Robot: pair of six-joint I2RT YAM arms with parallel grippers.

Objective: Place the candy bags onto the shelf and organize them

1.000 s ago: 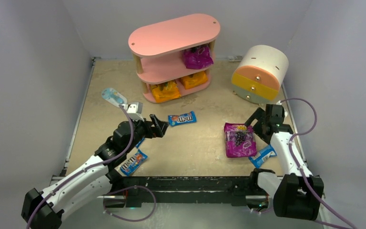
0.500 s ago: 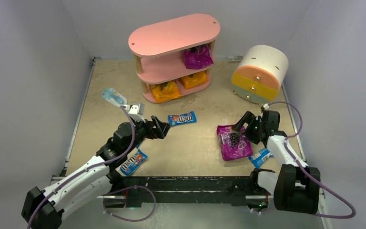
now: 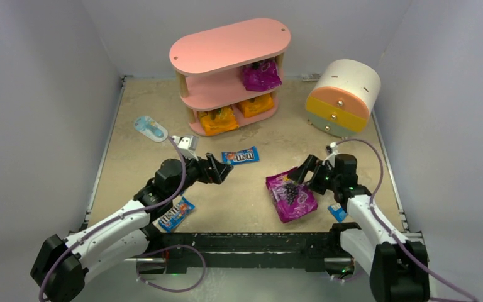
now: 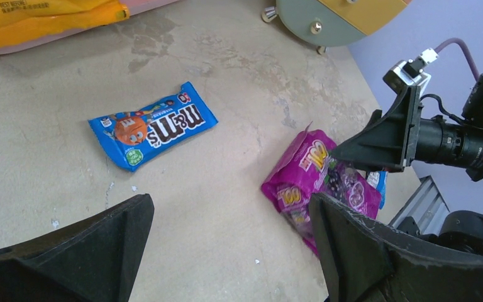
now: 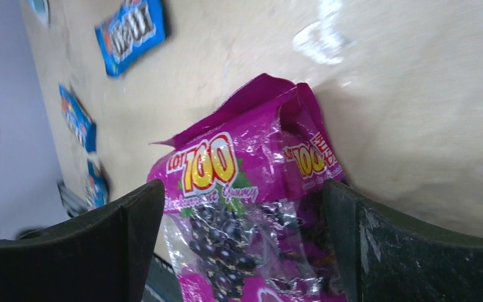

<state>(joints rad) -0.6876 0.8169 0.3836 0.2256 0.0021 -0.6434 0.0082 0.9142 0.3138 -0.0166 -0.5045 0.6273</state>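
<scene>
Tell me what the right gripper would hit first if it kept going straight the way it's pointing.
The right gripper would meet the purple Lot 100 grape candy bag, lying between its open jaws; contact is unclear.

the top external camera sits high above and behind both arm bases, tilted down and forward, far enough off to hold the whole table [image 3: 251, 189]. the left wrist camera rides behind the left gripper [image 4: 229, 204], low and near, looking ahead between its fingers at the blue packet [image 4: 153, 126], with the purple bag [image 4: 317, 185] ahead to its right. the right wrist camera looks from behind the right gripper [image 5: 242, 189], very close, onto that bag between its fingers. all three views share bag and packet.
</scene>
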